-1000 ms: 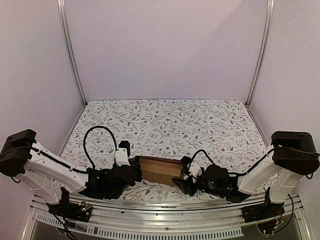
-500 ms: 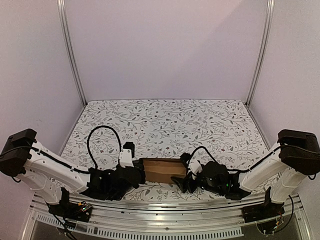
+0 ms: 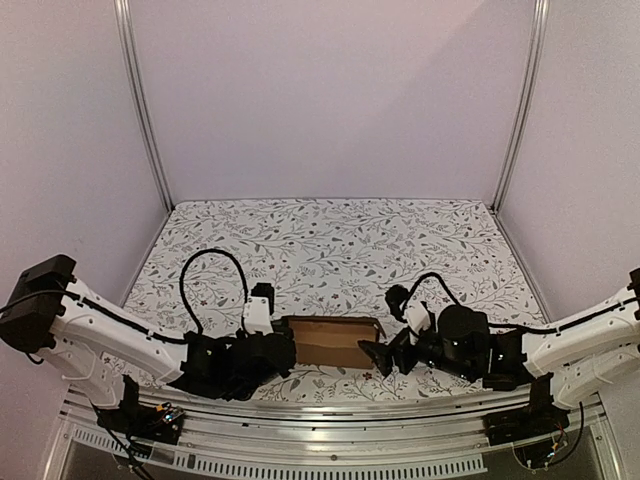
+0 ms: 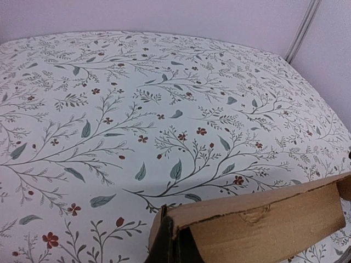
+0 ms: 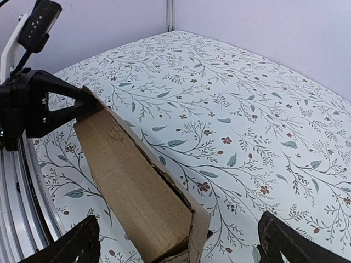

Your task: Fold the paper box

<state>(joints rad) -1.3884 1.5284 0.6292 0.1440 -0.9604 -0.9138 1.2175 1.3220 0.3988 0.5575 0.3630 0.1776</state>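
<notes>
The paper box point(image 3: 335, 340) is a slim brown cardboard box lying lengthwise near the table's front edge. My left gripper point(image 3: 282, 350) is shut on its left end. In the left wrist view the dark fingers point(image 4: 164, 246) pinch the end wall of the paper box point(image 4: 263, 224). My right gripper point(image 3: 383, 354) stands wide open just off the right end. In the right wrist view the paper box point(image 5: 131, 175) runs away between my spread fingertips point(image 5: 79, 246), touching neither. The right end shows a slightly raised flap point(image 5: 200, 235).
The floral tablecloth point(image 3: 340, 250) covers the table. White walls and two metal posts point(image 3: 145, 110) close it in at the back and sides. The aluminium rail point(image 3: 330, 455) runs along the near edge. The left arm's black gripper body point(image 5: 38, 107) shows in the right wrist view.
My right gripper has opened wide and drawn back a little to the right, off the box's end. The left gripper has stayed shut and has shifted slightly right with the box.
</notes>
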